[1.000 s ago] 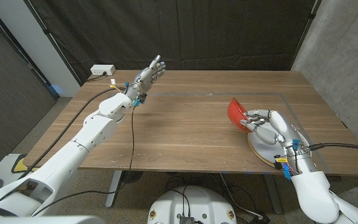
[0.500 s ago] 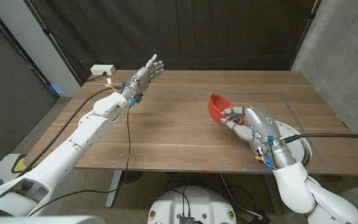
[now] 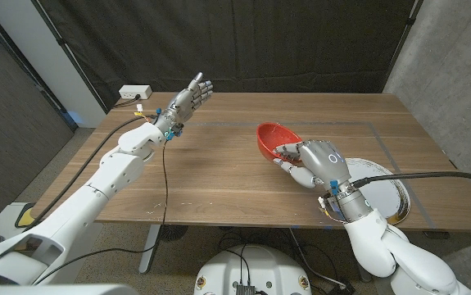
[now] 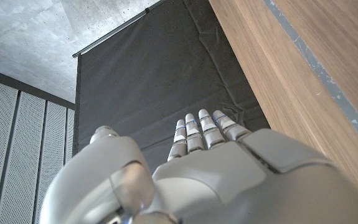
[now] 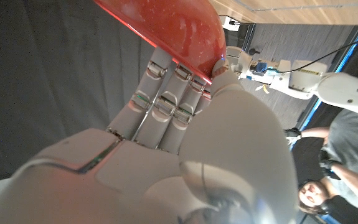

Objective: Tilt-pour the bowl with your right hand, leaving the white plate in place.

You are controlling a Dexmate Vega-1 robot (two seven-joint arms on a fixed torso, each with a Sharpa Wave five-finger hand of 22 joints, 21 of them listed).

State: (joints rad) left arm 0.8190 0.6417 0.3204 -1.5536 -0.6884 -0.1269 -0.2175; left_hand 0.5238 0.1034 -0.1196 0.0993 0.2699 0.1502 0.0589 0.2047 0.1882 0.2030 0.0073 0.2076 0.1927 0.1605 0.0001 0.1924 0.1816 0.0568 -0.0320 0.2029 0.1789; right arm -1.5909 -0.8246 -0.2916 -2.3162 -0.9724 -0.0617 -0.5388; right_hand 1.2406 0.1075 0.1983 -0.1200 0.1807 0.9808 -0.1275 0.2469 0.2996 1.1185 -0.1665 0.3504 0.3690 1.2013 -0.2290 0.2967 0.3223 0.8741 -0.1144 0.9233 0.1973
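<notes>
now the right hand grips the red bowl and has carried it toward nine o'clock, off the white plate — set-down underway; left hand stays open.

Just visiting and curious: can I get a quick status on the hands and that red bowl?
Right hand grips red bowl, held off the white plate. Left hand raised, fingers apart, holding nothing. Nothing in the way on the table.

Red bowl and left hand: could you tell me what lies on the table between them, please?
In the head view, only bare wood lies between the red bowl, gripped by the right hand, and the raised left hand.
</notes>
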